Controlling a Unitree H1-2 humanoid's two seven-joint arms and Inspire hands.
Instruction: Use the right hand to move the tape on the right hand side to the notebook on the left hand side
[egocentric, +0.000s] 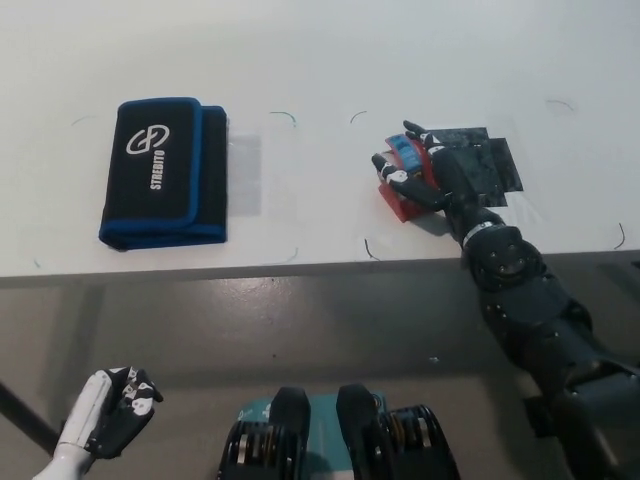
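The black notebook (163, 172) with blue edging is lying on the left part of the white tabletop (320, 50), showing a white round logo and white lettering along its cover that is reading roughly "STREDITO", though the letters are too small to be sure. Well to its right, the black right hand (420, 172) is wrapping its fingers around the tape (404, 176), a red dispenser with a blue part on top, which is sitting near the tabletop's front edge. Just beside the hand, on its right, a dark flat mat (488, 168) is lying on the tabletop. Thin dark curved marks are dotting the white surface between notebook and tape. The white left hand (112, 410) is resting below the tabletop at lower left, fingers curled and holding nothing.
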